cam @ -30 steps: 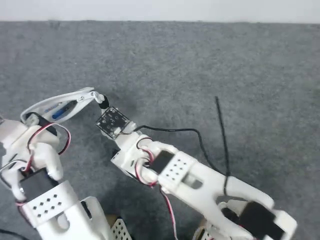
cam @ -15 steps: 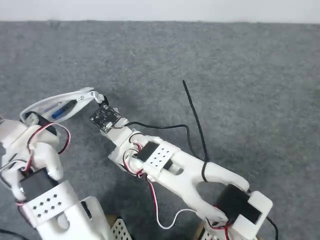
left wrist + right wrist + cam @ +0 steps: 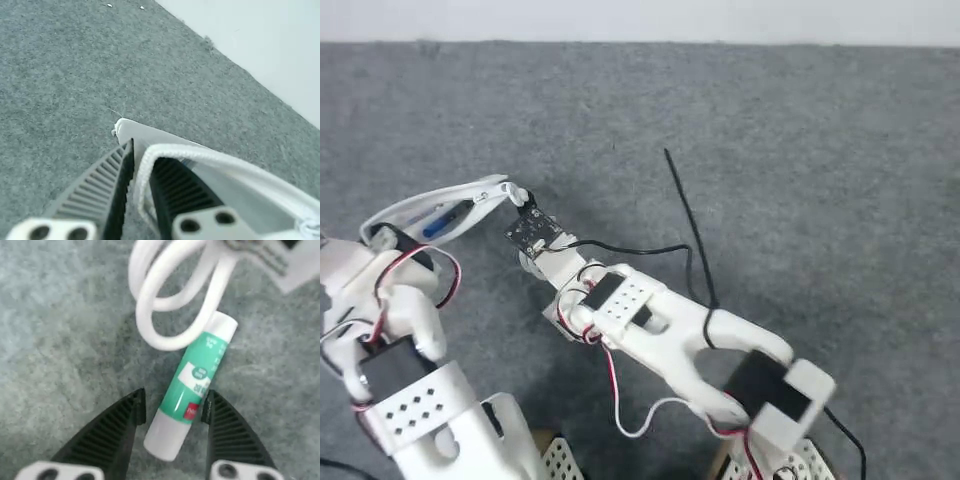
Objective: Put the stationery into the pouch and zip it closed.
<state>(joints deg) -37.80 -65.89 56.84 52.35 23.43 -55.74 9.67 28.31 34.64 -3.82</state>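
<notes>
A white pouch [image 3: 430,215] is held up over the left of the grey carpet with a blue item [image 3: 442,222] showing in its mouth. My left gripper [image 3: 137,165] is shut on the pouch's zipper edge [image 3: 200,152]. A green and white glue stick [image 3: 192,390] lies flat on the carpet. My right gripper [image 3: 173,397] is open and low over it, one finger [image 3: 107,432] on each side of its capped end. A white cord loop [image 3: 170,300] from the pouch's zipper pull hangs over the stick's far end. From above, the right arm's wrist board [image 3: 532,232] hides the stick, close to the pouch's tip.
A black cable [image 3: 685,220] arches up from the right arm [image 3: 620,310]. Open grey carpet [image 3: 800,150] stretches to the right and towards the white wall [image 3: 640,20] at the far edge.
The right arm has swung its rear part leftwards and its wrist has shifted slightly left, closer to the pouch's tip. The black cable has moved left. The left arm and pouch have stayed still.
</notes>
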